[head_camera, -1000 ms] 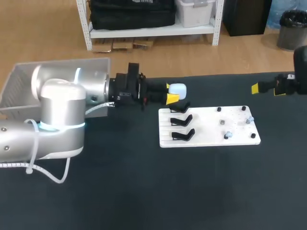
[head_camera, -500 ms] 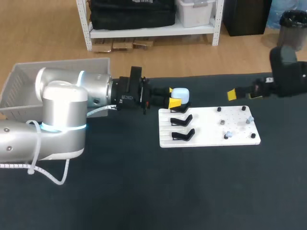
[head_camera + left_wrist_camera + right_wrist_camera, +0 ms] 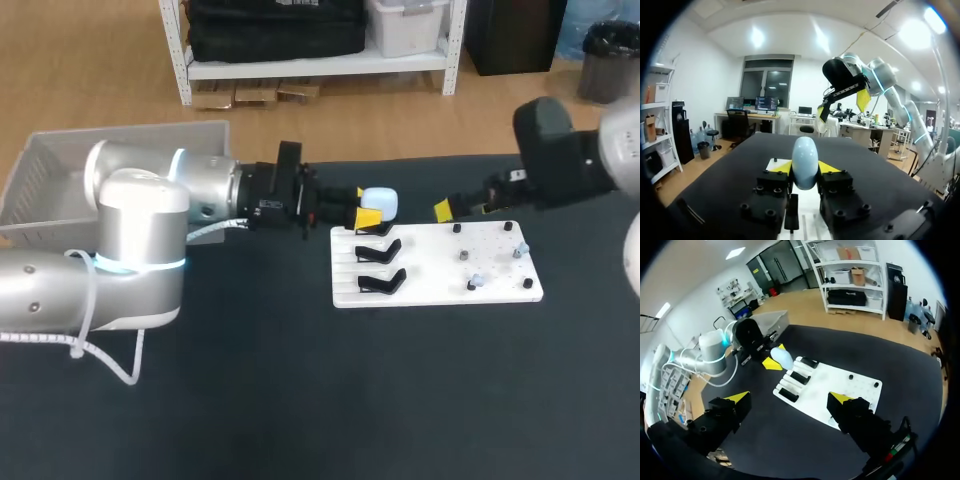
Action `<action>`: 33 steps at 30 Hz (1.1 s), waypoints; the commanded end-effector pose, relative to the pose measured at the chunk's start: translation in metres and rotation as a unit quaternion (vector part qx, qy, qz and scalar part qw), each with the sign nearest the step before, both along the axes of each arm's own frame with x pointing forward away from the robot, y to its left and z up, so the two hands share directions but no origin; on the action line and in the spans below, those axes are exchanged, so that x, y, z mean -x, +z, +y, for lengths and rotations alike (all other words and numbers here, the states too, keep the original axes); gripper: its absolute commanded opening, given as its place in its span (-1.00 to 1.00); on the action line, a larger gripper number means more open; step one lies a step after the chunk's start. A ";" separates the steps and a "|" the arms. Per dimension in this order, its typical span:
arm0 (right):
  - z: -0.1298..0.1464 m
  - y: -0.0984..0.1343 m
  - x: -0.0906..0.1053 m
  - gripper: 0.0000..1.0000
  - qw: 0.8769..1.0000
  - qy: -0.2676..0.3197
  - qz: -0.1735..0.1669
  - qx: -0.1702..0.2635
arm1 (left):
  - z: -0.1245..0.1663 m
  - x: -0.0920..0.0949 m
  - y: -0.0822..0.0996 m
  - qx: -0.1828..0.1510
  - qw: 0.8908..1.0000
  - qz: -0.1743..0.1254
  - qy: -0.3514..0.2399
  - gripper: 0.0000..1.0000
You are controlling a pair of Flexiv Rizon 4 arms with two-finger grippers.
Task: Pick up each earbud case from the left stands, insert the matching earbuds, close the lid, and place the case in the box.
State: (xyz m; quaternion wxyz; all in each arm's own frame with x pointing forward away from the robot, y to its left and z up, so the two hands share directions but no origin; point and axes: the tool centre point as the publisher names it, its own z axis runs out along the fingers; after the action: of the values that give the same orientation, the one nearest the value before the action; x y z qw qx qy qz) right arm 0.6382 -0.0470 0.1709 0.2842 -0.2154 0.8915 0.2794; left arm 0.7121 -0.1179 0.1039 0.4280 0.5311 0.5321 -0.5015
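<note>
We read no text, labels or numbers anywhere. No legible print on the pale blue oval earbud case (image 3: 381, 200) or the flat white stand board (image 3: 437, 272).

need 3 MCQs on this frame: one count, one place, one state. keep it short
1. How many black stands are on the white board?
A. two
B. three
C. five

2. Where is the earbud case?
A. on one of the stands
B. in the right tool
C. between the fingers of the left tool

3. What state is the right tool in?
A. open, empty
B. shut on the earbud case
C. shut, empty

Answers:
1 B: three stands sit in a row at the board's left end.
2 C: the left wrist view shows a yellow tip against each side of the case.
3 A: the right wrist view shows its fingers wide apart with nothing between them.
</note>
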 end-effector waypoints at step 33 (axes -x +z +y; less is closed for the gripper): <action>0.051 -0.032 -0.033 1.00 0.996 -0.008 0.090 0.028 | -0.007 -0.003 -0.007 0.001 1.000 -0.013 0.003 -1.00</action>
State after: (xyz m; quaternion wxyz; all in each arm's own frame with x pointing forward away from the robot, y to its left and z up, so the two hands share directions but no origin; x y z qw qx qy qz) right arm 0.6679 0.0011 0.1409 0.1992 -0.1923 0.9208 0.2748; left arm 0.7154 -0.1239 0.0987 0.4330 0.5373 0.5283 -0.4946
